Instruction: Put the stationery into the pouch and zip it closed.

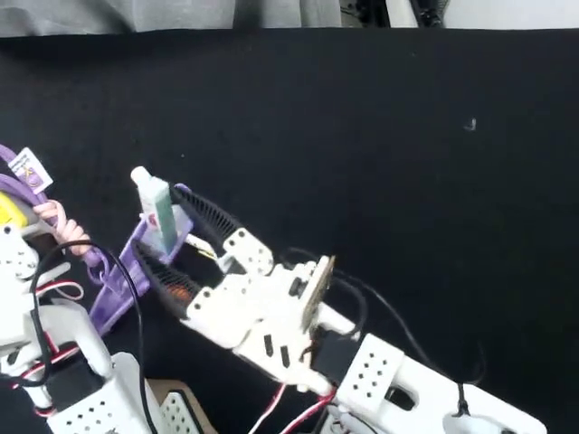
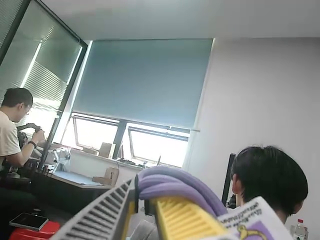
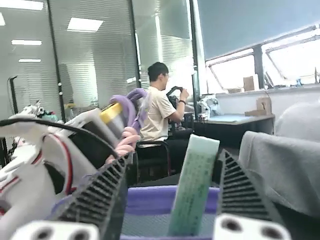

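Where the high view looks down on the black table (image 1: pixel 380 136), the purple pouch (image 1: pixel 110 294) lies close to the left edge, toward the near-left corner; the left gripper (image 1: pixel 20 201) has hold of one end of it at that edge; the right gripper (image 1: pixel 159 222) comes in from the near edge and straddles the other end, its 2 black fingers on either side of the mouth; a green block stands tilted between them, its lower end in the mouth and a separate white cap showing behind it.

From the left wrist view, the left gripper (image 2: pixel 145 192) is closed on the purple strap (image 2: pixel 175 182) of the pouch, pinched between a ribbed finger and a yellow one; a printed tag (image 2: pixel 255 220) sits just beside it.

From the right wrist view, the right gripper (image 3: pixel 179 157) stands part open; the green block (image 3: pixel 192 190) rises out of the purple rim (image 3: pixel 150 200) between the fingers (image 3: pixel 102 195), with a plain gap on 1 side; it is near the other finger, though I cannot tell whether they touch; nothing looks clamped.

By my reading, the step in hand is loading the block, and it is only partly done; the next move calls for closing on the block and moving it along the pouch until it clears the mouth, while the left gripper keeps the pouch steady; the zip comes after that, and I cannot make out its slider.
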`<state>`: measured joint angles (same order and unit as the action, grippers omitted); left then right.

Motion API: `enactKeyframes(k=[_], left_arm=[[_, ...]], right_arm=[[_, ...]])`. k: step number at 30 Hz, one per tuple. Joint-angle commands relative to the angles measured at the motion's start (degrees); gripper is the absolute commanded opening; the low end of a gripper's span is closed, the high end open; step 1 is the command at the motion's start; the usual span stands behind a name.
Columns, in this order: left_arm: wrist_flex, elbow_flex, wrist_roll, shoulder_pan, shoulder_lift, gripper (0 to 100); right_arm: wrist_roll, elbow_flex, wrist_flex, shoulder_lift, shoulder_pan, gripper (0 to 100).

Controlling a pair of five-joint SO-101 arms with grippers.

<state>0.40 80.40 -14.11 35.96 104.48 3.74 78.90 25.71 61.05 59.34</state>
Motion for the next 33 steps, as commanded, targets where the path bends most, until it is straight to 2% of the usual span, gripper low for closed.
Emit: enactKeyframes(k=[1,5,10,17,21,23,28,30,33], left_arm=[[-0.8,-0.2,-0.5,0.6,-0.2,3],[-0.8,1.1,-0.5,0.7,-0.2,3],[-1.1,2.2,-0.5,0.7,-0.2,3],[-1.0,2.2,-0.5,0.3,-0.2,3],[-0.9,2.2,-0.5,0.2,-0.2,3],[-0.9,2.2,-0.5,0.2,-0.2,3],[-0.9,2.2,-0.5,0.4,-0.2,3],[-0.8,2.2,-0.5,0.6,-0.2,3],[-0.8,2.7,-0.5,0.7,-0.2,3]], right_arm=[[-5.2,-5.3,-2.5,-4.2,2.2,23.6],[-5.2,-10.1,-10.7,-4.4,2.7,23.0],[-5.5,-16.0,-18.1,-4.4,2.4,12.1],[-5.5,-17.9,-18.9,-4.4,2.4,20.6],[-5.6,-18.2,-18.8,-4.4,2.4,20.4],[-5.6,-18.8,-19.1,-4.4,2.4,17.5],[-7.0,-19.0,-19.1,-4.4,2.3,2.1],[-9.6,-18.9,-19.1,-4.3,2.1,1.1],[-9.0,-18.2,-19.0,-1.9,0.6,1.1]])
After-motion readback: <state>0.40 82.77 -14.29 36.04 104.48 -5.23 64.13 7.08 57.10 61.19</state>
